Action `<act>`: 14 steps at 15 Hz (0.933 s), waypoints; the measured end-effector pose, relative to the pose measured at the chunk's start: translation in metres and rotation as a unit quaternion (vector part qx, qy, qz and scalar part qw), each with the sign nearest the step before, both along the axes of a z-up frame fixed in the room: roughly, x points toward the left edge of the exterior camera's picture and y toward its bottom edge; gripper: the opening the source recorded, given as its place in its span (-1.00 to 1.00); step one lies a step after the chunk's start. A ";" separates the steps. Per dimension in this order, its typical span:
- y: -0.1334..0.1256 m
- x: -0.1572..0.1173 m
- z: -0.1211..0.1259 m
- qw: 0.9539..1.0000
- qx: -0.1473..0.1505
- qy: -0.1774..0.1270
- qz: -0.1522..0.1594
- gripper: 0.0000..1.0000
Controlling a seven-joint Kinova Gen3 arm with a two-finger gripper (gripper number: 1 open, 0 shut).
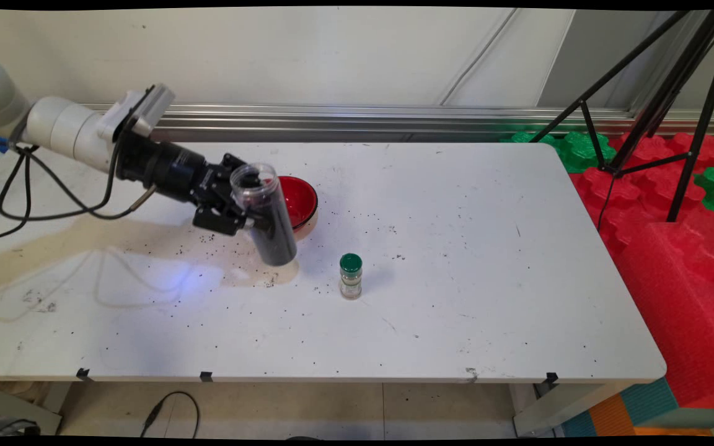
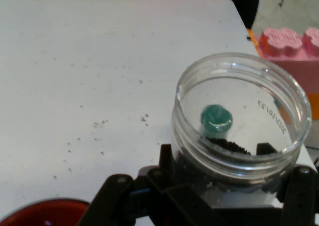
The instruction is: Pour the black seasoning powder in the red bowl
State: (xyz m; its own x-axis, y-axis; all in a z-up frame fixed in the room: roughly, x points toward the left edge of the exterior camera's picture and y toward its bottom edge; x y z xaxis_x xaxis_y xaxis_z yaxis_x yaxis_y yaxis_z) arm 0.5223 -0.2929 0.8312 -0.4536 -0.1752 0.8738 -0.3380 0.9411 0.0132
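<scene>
Main view: tool (image 1: 239, 207) pinching 1 clear lidless jar (image 1: 267, 214) of dark grains, tilted, left of centre, red bowl (image 1: 300, 198) just behind. Green-capped bottle (image 1: 351, 276) upright at centre; desk (image 1: 487, 248) open rightward. Hand view: jar mouth lower right, desk edge upper right.

Lab: tripod (image 1: 661, 105), foam blocks (image 1: 673, 204)

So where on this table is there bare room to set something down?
Free: the table's right half beyond the green-capped bottle, and the near strip along the front edge. Crowded: left-centre, where the tool grips the clear jar beside the red bowl.
</scene>
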 end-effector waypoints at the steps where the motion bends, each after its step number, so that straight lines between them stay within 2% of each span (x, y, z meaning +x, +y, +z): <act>1: -0.003 -0.002 0.005 1.000 -0.003 0.001 0.005 -1.00; 8: -0.024 -0.011 0.033 0.999 -0.020 0.010 0.033 -1.00; 14: -0.044 -0.011 0.051 0.998 -0.041 0.007 0.056 -1.00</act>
